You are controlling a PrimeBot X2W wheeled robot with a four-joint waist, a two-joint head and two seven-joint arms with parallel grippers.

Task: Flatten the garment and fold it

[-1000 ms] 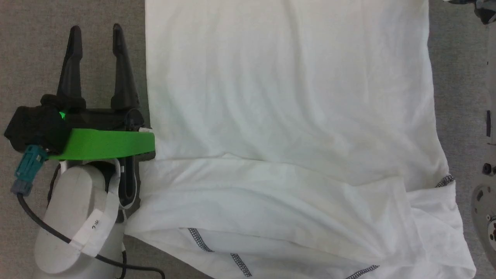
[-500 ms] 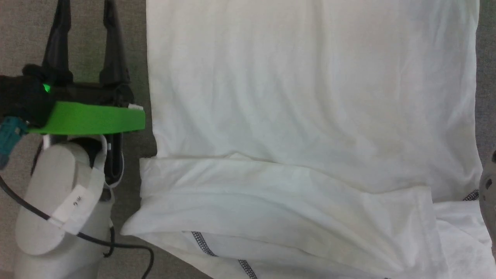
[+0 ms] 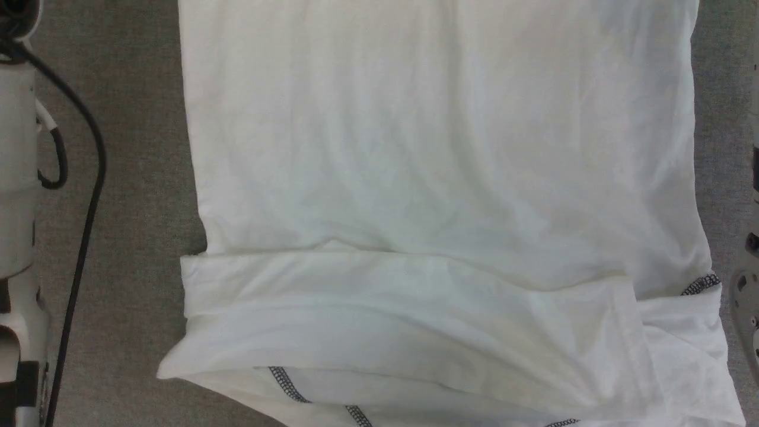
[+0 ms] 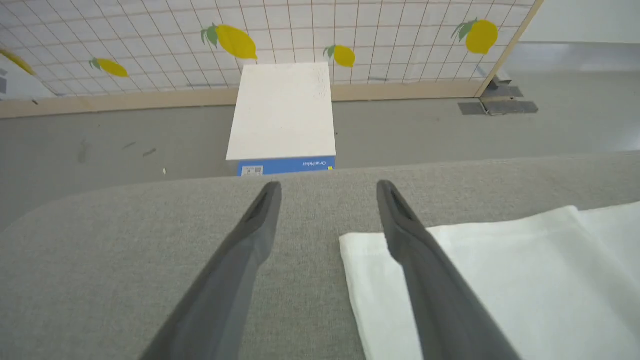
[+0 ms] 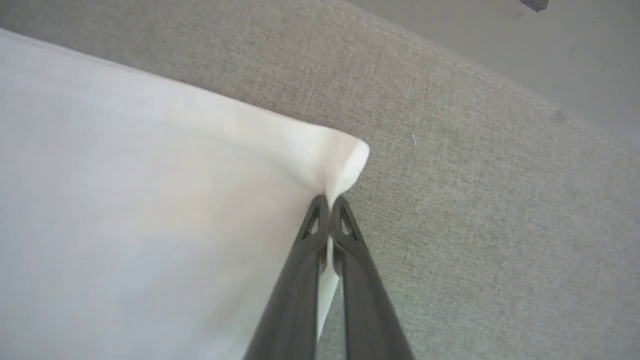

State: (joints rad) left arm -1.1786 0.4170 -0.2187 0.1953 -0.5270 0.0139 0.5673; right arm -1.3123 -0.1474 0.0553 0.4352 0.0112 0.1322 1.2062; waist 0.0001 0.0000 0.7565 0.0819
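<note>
The white garment (image 3: 439, 178) lies spread over the grey table, a folded band across its near part and dark zigzag stitching (image 3: 284, 385) at the near edge. In the left wrist view my left gripper (image 4: 327, 192) stands open well above the table, its right finger over a far corner of the garment (image 4: 500, 280). In the right wrist view my right gripper (image 5: 329, 202) is shut on a corner of the garment (image 5: 345, 160), which is pinched up between the fingertips.
The grey fabric table (image 3: 130, 207) shows on both sides of the garment. My pale left forearm and a black cable (image 3: 83, 178) run along the head view's left edge. Beyond the table's far edge a white box (image 4: 282, 112) stands on the floor before a lemon-patterned screen.
The head view has shifted, and my left gripper has moved forward out of it, leaving the forearm at the left edge. The garment lies as before.
</note>
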